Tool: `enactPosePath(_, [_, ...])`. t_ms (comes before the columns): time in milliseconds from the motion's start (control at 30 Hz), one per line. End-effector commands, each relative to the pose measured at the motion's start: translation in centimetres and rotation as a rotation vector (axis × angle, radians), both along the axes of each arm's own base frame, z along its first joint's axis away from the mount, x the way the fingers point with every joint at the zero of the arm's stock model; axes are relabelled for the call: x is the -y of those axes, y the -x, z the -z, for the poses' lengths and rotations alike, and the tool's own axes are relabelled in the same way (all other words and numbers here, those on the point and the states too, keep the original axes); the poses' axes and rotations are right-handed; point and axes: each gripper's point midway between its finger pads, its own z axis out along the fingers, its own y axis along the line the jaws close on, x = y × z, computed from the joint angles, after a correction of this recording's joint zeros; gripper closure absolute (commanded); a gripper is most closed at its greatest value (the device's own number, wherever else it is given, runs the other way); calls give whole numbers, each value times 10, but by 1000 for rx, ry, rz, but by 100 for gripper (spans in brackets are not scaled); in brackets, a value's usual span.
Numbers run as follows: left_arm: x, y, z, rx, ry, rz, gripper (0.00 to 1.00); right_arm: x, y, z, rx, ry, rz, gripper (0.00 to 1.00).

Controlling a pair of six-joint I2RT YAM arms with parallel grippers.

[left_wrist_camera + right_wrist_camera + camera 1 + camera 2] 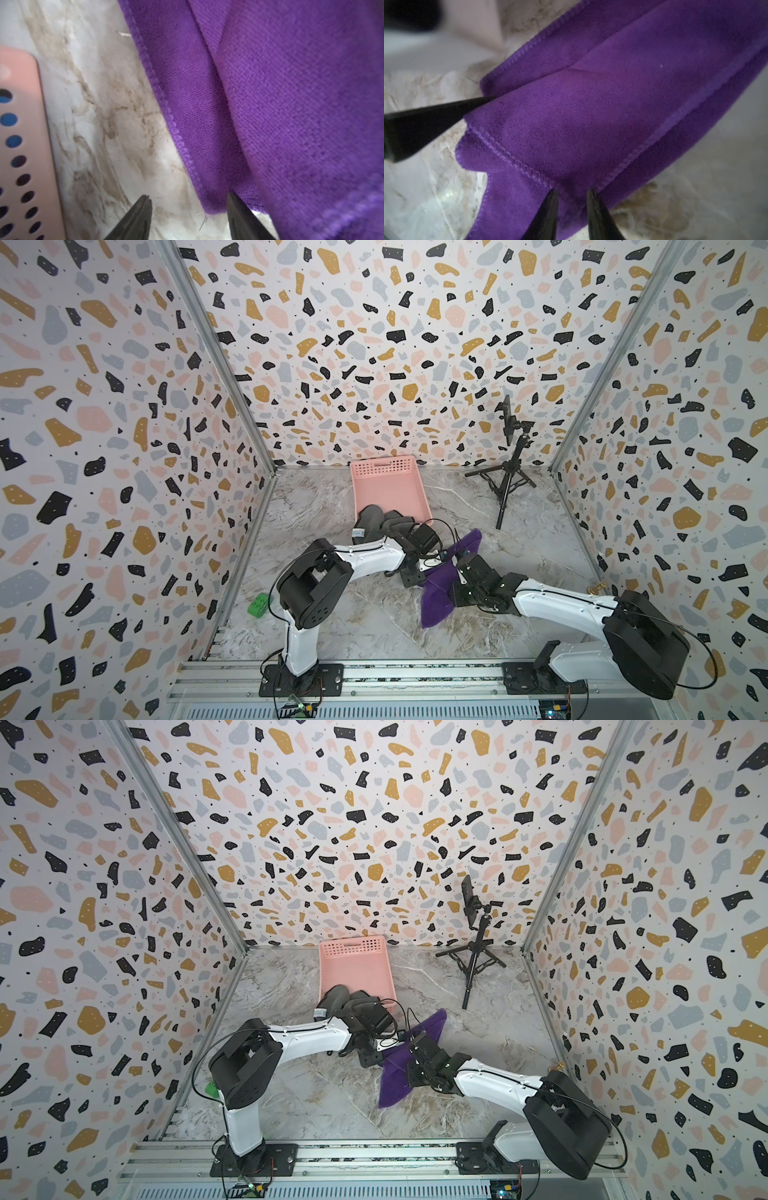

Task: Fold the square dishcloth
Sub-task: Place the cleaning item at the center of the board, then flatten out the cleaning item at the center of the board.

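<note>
Pinching the cloth (pixel 591 104) by a hem in the narrow right claw (pixel 572 191), straddling a corner with the left claw (pixel 188 195) spread wide. Lying mid-table, just near-right of the basket (pixel 384 462) — loosely doubled, rumpled — neat fold yet to make.

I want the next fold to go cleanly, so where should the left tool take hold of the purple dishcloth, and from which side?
Probably the stitched corner of the purple dishcloth, approached low from the marble table side. The hem lies flat there with bare surface beside it, and the left tool straddles it, jaws open; further in, the cloth is doubled into thicker layers.
</note>
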Motion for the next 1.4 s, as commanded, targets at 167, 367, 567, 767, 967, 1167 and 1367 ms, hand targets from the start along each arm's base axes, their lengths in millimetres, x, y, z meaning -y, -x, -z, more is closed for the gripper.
enactPosePath(167, [-33, -9, 6, 108, -178, 32, 41, 40, 3, -39, 126, 20, 114, 100])
enactPosePath(367, [-59, -20, 6, 176, -242, 27, 42, 76, 14, -46, 169, 63, 201, 100])
enactPosePath(567, [-63, -20, -2, 168, -206, 14, 42, 41, 13, -44, 176, 3, 92, 51])
enactPosePath(767, [-58, -9, -5, 55, -127, -12, 42, -25, 9, -41, 239, -42, -85, 28])
enactPosePath(967, [-64, -7, -6, -62, -74, -67, 42, -64, 1, -39, 256, -151, -134, 32])
enactPosePath(1167, [-65, -5, 1, -88, -89, -54, 43, -79, 1, -25, 262, -116, -171, 34])
enactPosePath(1367, [-67, -9, 7, -85, -116, -64, 43, -78, 4, -11, 245, -30, -177, 57])
